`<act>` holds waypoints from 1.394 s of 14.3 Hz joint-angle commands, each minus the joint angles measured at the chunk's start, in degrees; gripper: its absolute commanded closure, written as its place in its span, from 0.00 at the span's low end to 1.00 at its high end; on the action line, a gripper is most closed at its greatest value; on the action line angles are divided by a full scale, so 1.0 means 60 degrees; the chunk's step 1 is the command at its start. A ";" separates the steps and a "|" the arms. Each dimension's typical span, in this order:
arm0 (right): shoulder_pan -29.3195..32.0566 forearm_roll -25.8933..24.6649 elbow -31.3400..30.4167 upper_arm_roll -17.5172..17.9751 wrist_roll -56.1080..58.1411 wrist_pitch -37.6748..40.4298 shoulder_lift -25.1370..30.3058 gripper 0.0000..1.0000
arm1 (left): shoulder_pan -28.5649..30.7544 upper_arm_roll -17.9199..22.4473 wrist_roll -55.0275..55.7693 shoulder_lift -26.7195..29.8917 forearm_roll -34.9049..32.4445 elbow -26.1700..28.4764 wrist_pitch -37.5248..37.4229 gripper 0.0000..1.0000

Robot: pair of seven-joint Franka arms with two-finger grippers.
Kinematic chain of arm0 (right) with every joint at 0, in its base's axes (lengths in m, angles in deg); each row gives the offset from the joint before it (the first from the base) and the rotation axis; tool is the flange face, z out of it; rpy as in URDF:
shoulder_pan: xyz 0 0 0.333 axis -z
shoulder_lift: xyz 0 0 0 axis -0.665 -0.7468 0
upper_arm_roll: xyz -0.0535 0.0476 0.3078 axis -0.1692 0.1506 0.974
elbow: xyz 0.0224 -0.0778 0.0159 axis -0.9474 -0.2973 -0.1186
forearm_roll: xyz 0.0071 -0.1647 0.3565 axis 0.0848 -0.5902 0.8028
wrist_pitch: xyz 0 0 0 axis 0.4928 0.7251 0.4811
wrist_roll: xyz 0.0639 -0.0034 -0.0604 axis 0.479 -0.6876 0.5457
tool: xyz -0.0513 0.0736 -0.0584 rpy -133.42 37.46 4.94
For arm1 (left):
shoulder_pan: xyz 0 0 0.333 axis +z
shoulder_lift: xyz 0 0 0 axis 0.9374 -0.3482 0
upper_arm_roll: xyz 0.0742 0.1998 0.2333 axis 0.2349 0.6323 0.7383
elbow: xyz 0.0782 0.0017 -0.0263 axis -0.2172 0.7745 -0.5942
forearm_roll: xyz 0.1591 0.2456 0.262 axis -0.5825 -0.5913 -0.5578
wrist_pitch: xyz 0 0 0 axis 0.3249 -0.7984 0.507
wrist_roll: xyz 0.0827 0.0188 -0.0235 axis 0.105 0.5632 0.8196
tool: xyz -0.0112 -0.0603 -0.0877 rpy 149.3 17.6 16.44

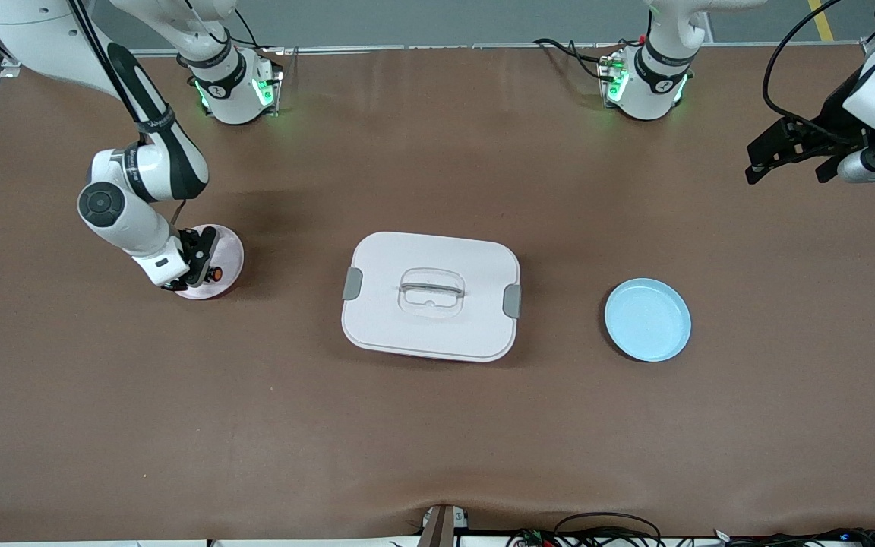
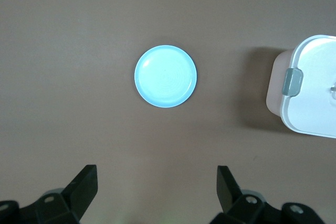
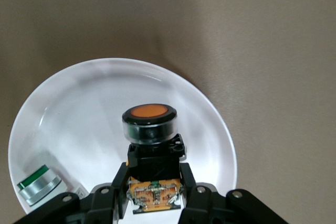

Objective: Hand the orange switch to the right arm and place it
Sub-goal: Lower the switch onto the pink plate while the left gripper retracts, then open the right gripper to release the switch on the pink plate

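Note:
The orange switch point(image 1: 216, 272) point(image 3: 149, 129), a black cylinder with a round orange face, is clamped by its body in my right gripper point(image 1: 208, 271) point(image 3: 155, 178), which is shut on it. The gripper holds it low over a pale pinkish plate point(image 1: 231, 245) point(image 3: 79, 108) toward the right arm's end of the table; whether the switch touches the plate I cannot tell. My left gripper point(image 1: 787, 171) point(image 2: 156, 176) waits open and empty, up in the air over the left arm's end of the table.
A whitish-clear part with a green and silver cap point(image 3: 35, 184) lies in the same pale plate. A white lidded box with grey clips point(image 1: 431, 295) point(image 2: 315, 87) sits mid-table. Beside it, toward the left arm's end, lies a light blue plate point(image 1: 648, 319) point(image 2: 165, 76).

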 commanded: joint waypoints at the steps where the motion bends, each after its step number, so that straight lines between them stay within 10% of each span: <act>1: 0.0226 -0.0208 -0.0042 0.0110 0.0118 -0.0122 -0.0099 0.84 | 0.0065 0.0005 0.0045 0.0083 0.0164 -0.0133 -0.0242 0.00; 8: 0.0343 -0.0208 -0.0305 0.0124 0.0118 -0.0195 -0.0129 0.65 | 0.0123 0.0078 0.0045 0.0039 0.0135 -0.0133 -0.0374 0.00; 11: 0.0328 -0.0208 -0.0305 0.0124 0.0118 -0.0239 -0.0115 0.38 | 0.0094 0.0078 0.0060 0.0024 0.0120 -0.0133 -0.0374 0.00; 12: 0.0343 -0.0208 -0.0305 0.0124 0.0147 -0.0210 -0.0100 0.07 | 0.0094 0.0078 0.0060 0.0024 0.0120 -0.0133 -0.0374 0.00; 13: 0.0343 -0.0208 -0.0305 0.0124 0.0263 -0.0181 -0.0056 0.00 | 0.0109 0.0078 0.0045 0.0024 0.0120 -0.0133 -0.0374 0.00; 20: 0.0518 -0.0194 0.0221 0.0139 0.0352 0.0186 0.0017 0.00 | 0.0109 0.0078 0.0060 0.0010 0.0120 -0.0162 -0.0360 0.00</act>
